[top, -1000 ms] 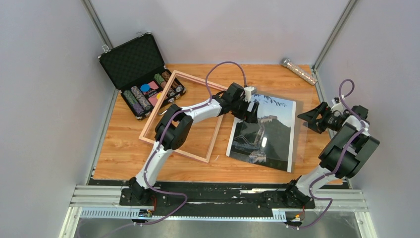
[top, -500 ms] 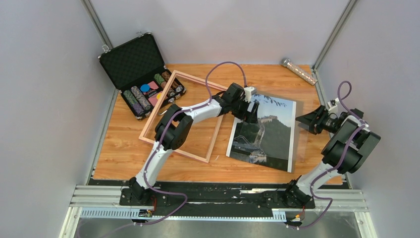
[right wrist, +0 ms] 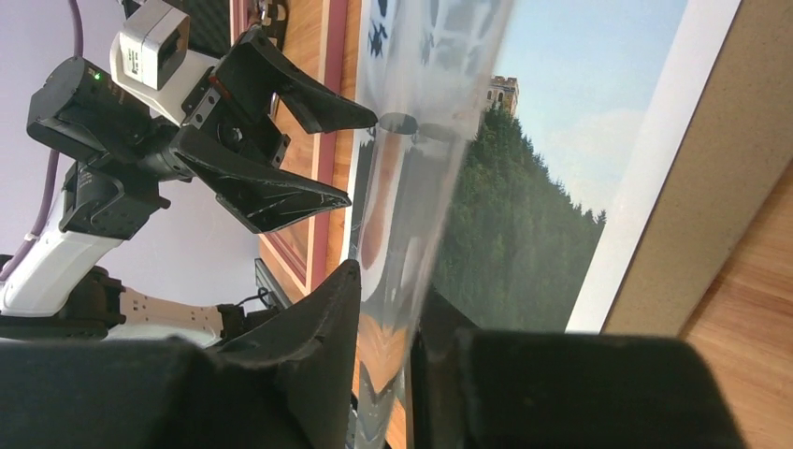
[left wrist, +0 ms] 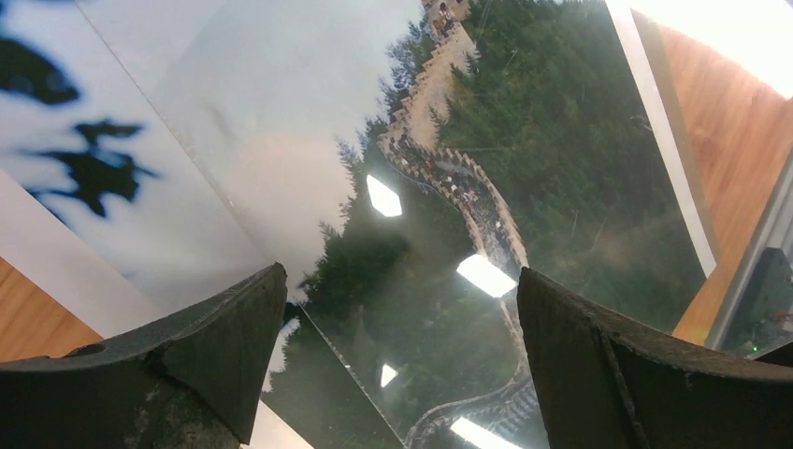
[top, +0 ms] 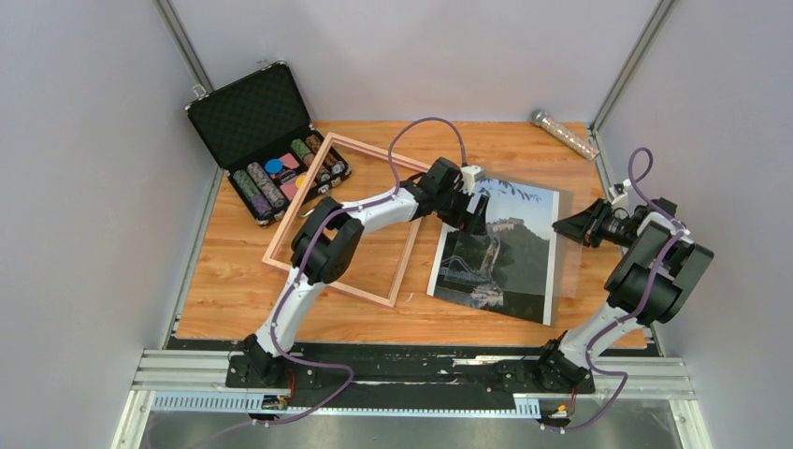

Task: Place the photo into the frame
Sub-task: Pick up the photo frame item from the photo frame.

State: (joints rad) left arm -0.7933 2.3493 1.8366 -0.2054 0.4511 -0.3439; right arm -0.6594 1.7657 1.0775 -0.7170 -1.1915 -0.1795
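Note:
The photo (top: 505, 253), a glossy Great Wall print, lies flat right of centre on a brown backing board (right wrist: 701, 206). A clear pane (right wrist: 411, 140) lies over it, its right edge raised. My right gripper (top: 566, 227) is at that edge, and in the right wrist view its jaws (right wrist: 388, 285) are shut on the pane. My left gripper (top: 475, 210) hovers open over the print's upper left part, nothing between its fingers (left wrist: 400, 273). The frame (top: 409, 271), pink and light wood, lies empty on the table left of the photo.
An open black case (top: 271, 140) holding poker chips sits at the back left, touching the frame's far corner. A metallic tube (top: 566, 134) lies at the back right corner. Grey walls enclose the table on three sides.
My right gripper has slid left to the pane's right edge and closed its jaws on it. The left arm, photo and frame have not moved.

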